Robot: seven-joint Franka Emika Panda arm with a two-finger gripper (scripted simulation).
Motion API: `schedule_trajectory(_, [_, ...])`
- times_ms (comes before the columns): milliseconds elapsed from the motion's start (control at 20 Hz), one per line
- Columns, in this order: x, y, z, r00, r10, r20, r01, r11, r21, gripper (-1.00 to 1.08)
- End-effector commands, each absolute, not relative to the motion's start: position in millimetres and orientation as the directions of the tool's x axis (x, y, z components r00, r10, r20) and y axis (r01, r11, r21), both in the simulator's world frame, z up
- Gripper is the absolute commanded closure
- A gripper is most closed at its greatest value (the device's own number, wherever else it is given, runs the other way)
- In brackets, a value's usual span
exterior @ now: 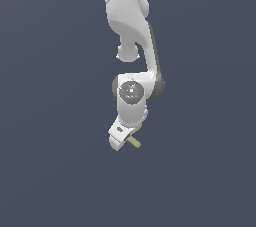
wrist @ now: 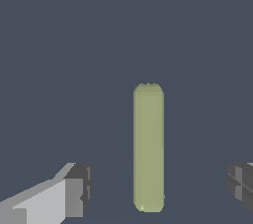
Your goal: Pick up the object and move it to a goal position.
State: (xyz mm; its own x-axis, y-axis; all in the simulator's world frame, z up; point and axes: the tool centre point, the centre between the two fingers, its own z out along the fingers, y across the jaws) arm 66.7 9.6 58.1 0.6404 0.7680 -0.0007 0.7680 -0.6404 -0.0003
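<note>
Wrist view: yellow-green rod (wrist: 148,148) standing as a straight bar with blunt ends, long axis running away from the camera, crosswise to the line between the two fingertips. Lies in the gap of the gripper (wrist: 158,188), nearer one grey pad (wrist: 79,188) than the other (wrist: 239,186), touching neither. Jaws spread wide, clamped on nothing. Plain dark ground behind, no seam or edge to tell height above it.

Exterior view: same rod (exterior: 134,142) seen as a short stub slanting down toward the exterior view's right, poking out just beside the white gripper (exterior: 120,141), at its lower end. Arm (exterior: 131,46) hanging from above, wrist bent, gripper tilted. Contact between rod and gripper not clear at this size.
</note>
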Motion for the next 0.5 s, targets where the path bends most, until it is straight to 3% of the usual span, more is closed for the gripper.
schedule_trajectory(0, [67,10,58,0.64,0.768,-0.001,0.768,-0.64,0.0,-0.92])
schedule_trajectory(450, [66,10,29,0.638,0.77,0.0,0.77,-0.638,0.0,-0.92])
